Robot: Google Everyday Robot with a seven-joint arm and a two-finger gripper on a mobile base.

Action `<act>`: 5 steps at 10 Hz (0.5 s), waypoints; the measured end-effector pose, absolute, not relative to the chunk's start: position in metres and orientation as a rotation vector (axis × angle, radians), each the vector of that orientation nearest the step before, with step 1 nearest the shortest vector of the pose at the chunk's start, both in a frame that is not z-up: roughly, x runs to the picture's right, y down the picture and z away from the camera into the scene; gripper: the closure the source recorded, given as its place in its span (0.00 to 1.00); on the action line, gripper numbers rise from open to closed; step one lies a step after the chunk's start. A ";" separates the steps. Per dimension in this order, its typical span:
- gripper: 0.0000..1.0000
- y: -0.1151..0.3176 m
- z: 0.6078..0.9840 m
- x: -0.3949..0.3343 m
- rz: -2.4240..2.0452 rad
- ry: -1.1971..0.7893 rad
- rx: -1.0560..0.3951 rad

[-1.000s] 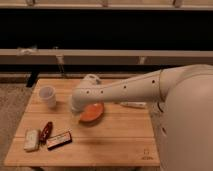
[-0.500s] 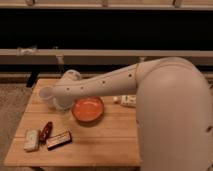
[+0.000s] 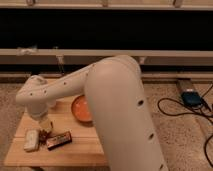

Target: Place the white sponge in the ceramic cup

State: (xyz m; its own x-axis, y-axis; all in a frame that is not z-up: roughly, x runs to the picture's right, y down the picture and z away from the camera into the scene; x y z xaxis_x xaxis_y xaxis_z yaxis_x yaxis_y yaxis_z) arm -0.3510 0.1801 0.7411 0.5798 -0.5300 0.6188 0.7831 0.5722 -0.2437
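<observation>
The white sponge (image 3: 31,140) lies at the front left corner of the wooden table (image 3: 85,150). My gripper (image 3: 44,126) hangs down from the arm's wrist (image 3: 33,98), just right of the sponge and slightly behind it, low over the table. The ceramic cup is hidden behind my arm at the table's back left. The big white arm (image 3: 117,110) sweeps across the middle of the view and covers the table's right side.
An orange bowl (image 3: 81,109) stands in the middle of the table, partly behind the arm. A dark flat packet (image 3: 59,140) lies right of the sponge, and a small reddish thing (image 3: 44,135) sits between them. Cables and a blue box (image 3: 190,96) lie on the floor at right.
The arm has swung left and toward the camera, now covering the cup. The gripper has come down toward the front left of the table, close to the sponge.
</observation>
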 end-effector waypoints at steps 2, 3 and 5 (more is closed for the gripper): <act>0.20 0.205 0.745 -0.381 -0.927 -0.518 -0.546; 0.20 0.213 0.745 -0.393 -0.974 -0.523 -0.545; 0.20 0.220 0.750 -0.410 -1.043 -0.522 -0.534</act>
